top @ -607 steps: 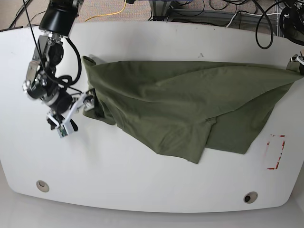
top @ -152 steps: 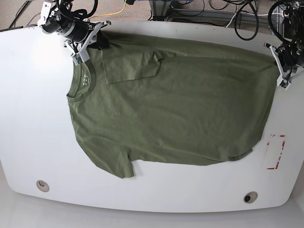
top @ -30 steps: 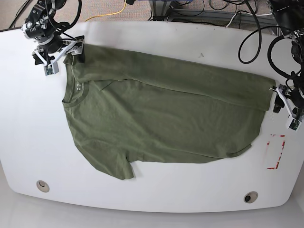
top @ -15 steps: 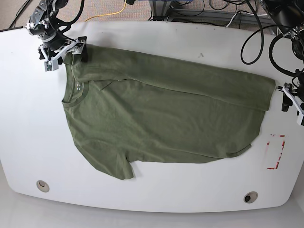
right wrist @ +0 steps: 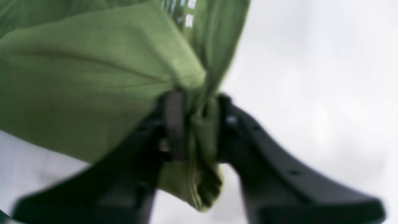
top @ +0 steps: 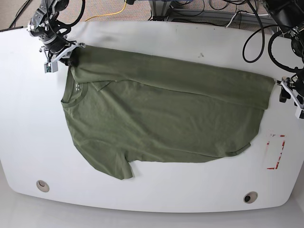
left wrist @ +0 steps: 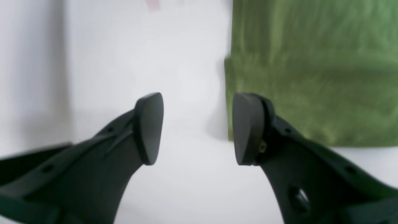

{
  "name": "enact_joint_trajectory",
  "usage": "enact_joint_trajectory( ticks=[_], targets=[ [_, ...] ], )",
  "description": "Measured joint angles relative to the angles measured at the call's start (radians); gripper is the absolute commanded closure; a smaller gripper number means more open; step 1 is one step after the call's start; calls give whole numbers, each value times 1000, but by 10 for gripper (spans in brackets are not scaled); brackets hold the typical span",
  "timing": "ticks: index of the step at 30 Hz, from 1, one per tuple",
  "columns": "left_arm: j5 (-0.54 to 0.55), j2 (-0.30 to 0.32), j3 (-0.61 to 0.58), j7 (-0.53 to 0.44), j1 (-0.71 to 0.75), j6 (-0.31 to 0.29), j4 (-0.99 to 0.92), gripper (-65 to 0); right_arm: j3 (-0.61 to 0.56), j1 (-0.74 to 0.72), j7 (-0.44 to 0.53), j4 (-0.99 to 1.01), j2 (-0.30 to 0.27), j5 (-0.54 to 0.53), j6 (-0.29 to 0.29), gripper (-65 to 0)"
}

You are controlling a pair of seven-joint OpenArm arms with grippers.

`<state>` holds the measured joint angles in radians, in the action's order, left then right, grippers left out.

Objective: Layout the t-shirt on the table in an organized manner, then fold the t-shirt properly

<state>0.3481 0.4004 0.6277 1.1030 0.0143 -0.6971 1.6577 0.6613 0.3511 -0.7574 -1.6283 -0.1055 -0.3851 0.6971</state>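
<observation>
The right gripper (right wrist: 192, 124) is clamping a bunched t-shirt (top: 161, 114) corner, hiding its fingertips in fabric. The left gripper (left wrist: 197, 127) is hovering with fingers apart, empty, over the table (top: 156, 190), partly blurred.

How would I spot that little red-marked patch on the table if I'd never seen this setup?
Start at the white table and follow the green t-shirt to its hem end, near the left gripper. Just past the hem's lower corner lies the red-marked rectangle, the only red thing there; the two round metal grommets are grey.
</observation>
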Motion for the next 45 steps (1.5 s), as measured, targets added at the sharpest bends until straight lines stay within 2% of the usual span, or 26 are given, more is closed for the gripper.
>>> enact_joint_trajectory(
  ticks=[8, 14, 21, 30, 38, 40, 45],
  targets=[
    [1, -1, -2, -6, 2, 0, -93, -336, -1, 1, -5, 0, 2, -5, 1, -2],
    [-3, -2, -5, -54, 5, 0, -178, -338, -1, 2, -5, 0, 3, -5, 2, -2],
    [1, -6, -84, -134, 5, 0, -274, -338, -2, 2, -5, 0, 3, -5, 2, -2],
    [-3, 1, -148, -142, 2, 0, -339, -338, -2, 2, -5, -1, 3, -8, 2, -2],
    [13, 3, -161, -206, -9, -1, -397, -331, -2, 3, -6, -1, 0, -11, 2, -2],
    [10, 8, -169, -214, -10, 0, -402, -307, -2, 3, -6, -1, 1, -11, 2, -2],
    [-26, 7, -178, -219, -13, 4, -402, -76, -2, 3, -6, -1, 0, -11, 3, 0]
  ],
)
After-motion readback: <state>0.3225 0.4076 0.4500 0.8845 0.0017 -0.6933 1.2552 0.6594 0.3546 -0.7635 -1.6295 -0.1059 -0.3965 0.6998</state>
